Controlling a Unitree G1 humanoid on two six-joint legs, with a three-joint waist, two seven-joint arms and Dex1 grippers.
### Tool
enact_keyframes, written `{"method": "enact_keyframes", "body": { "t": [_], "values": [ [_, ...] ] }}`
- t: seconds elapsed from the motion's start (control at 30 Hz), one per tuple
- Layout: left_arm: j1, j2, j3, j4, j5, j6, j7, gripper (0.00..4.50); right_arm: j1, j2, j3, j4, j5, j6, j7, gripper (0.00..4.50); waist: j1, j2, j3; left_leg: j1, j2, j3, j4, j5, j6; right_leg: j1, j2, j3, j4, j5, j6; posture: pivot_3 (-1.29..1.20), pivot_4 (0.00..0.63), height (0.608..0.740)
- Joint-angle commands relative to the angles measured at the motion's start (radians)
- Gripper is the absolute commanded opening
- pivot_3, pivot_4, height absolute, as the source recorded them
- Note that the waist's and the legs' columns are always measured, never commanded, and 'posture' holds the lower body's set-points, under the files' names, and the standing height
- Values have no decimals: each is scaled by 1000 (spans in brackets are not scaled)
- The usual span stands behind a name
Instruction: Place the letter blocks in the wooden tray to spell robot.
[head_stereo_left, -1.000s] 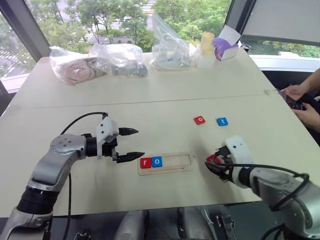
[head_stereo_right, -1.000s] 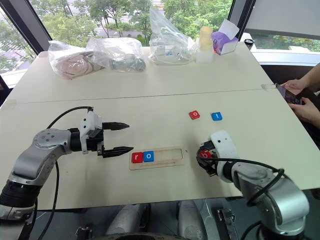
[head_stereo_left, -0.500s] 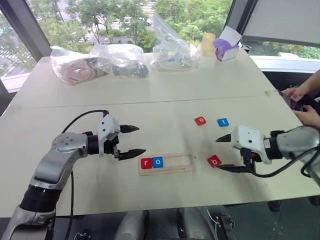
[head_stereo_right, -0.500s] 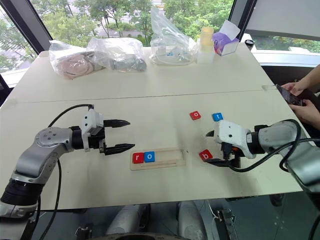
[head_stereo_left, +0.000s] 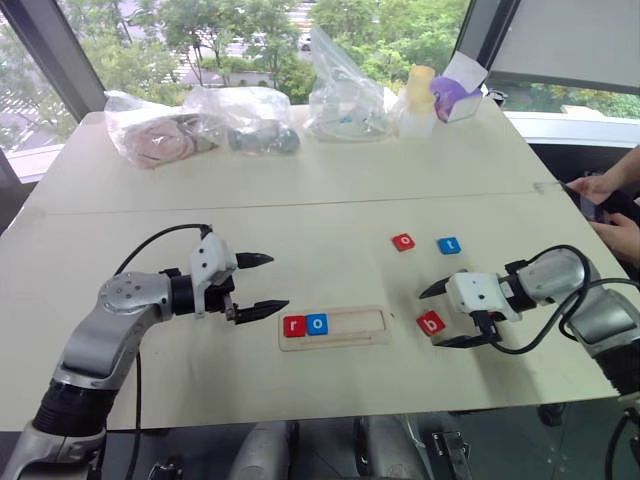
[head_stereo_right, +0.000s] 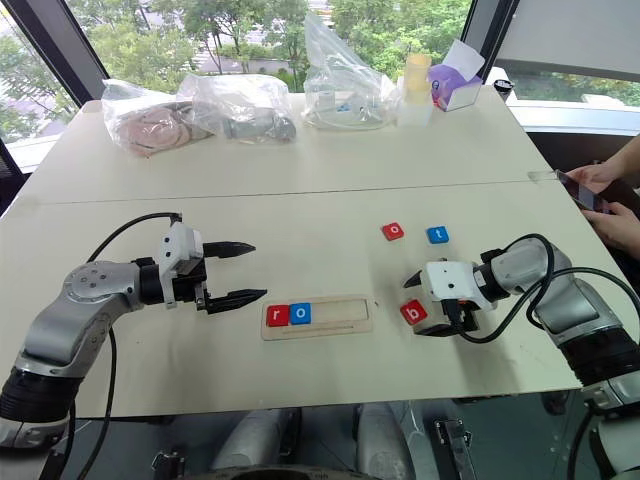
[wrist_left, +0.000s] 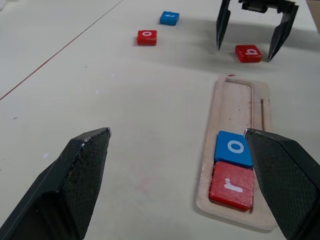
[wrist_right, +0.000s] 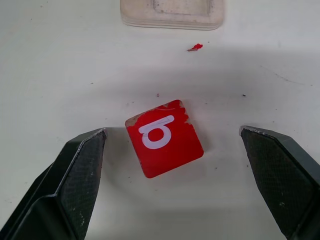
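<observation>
The wooden tray (head_stereo_left: 350, 328) lies on the table near the front, with a red r block (head_stereo_left: 293, 326) and a blue o block (head_stereo_left: 316, 324) at its left end. A red b block (head_stereo_left: 431, 323) lies flat on the table just right of the tray. My right gripper (head_stereo_left: 433, 318) is open, one finger (wrist_right: 75, 175) on each side of the b block (wrist_right: 164, 138) without touching it. A red o block (head_stereo_left: 403, 241) and a blue t block (head_stereo_left: 449, 245) lie farther back. My left gripper (head_stereo_left: 262, 285) hangs open and empty just left of the tray.
Plastic bags (head_stereo_left: 240, 118), a pale bottle (head_stereo_left: 415, 100) and a purple-and-white box (head_stereo_left: 455, 85) stand along the far side of the table. A person's hands with a phone (head_stereo_left: 600, 205) are at the right edge. A seam (head_stereo_left: 300, 205) crosses the tabletop.
My right arm swung out to the right and its wrist rolled. Its open fingers now reach in from the right around the b block, which stayed in place. The left arm kept still.
</observation>
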Motion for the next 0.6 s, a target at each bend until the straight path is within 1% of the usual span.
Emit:
{"method": "enact_keyframes", "body": {
  "t": [0.03,0.07,0.17,0.2,0.33,0.37,0.43,0.53,0.6],
  "values": [
    [-1,10,27,-36,-16,-1,8,4500,-15,16,-2,38,-24,-21,2,4400,-1,0,0,0,0,0,0,0,0,0,0,0,0,0,0,0,150,740],
    [-1,11,27,-37,-15,-1,8,4500,-17,18,-1,45,-27,-25,3,4400,-1,0,0,0,0,0,0,0,0,0,0,0,0,0,0,0,150,740],
    [-1,12,29,-36,-16,-1,8,4500,-23,27,-1,62,-30,-36,8,3614,0,0,0,1,0,0,0,0,0,0,0,0,1,0,0,0,150,740],
    [0,13,30,-36,-17,-1,8,4500,-24,31,-3,64,-27,-35,10,3186,-1,0,0,1,0,0,1,0,0,1,0,0,1,0,0,0,150,740],
    [3,15,35,-33,-17,0,10,4500,-8,46,-22,13,6,4,6,1224,-2,0,0,2,0,0,1,0,0,1,0,1,2,0,-1,0,150,740],
    [4,16,36,-33,-17,1,9,4500,-1,47,-29,-8,14,19,1,1147,-1,0,0,2,0,0,1,0,0,1,0,1,3,0,-1,0,150,740],
    [7,17,38,-34,-19,2,8,4500,11,48,-48,-62,24,68,-27,1147,0,0,0,2,0,0,1,0,-1,1,0,1,3,0,-1,0,150,740],
    [22,35,38,-49,-32,7,-17,4500,2,47,-94,-255,85,297,-94,1147,-1,0,0,1,0,0,0,0,-1,-1,0,1,3,0,-1,0,150,740],
    [32,46,38,-59,-43,7,-33,4500,-3,52,-108,-348,113,395,-126,1147,0,1,0,-1,0,0,0,0,-1,-4,-1,2,4,0,-1,0,150,740]
  ]
}}
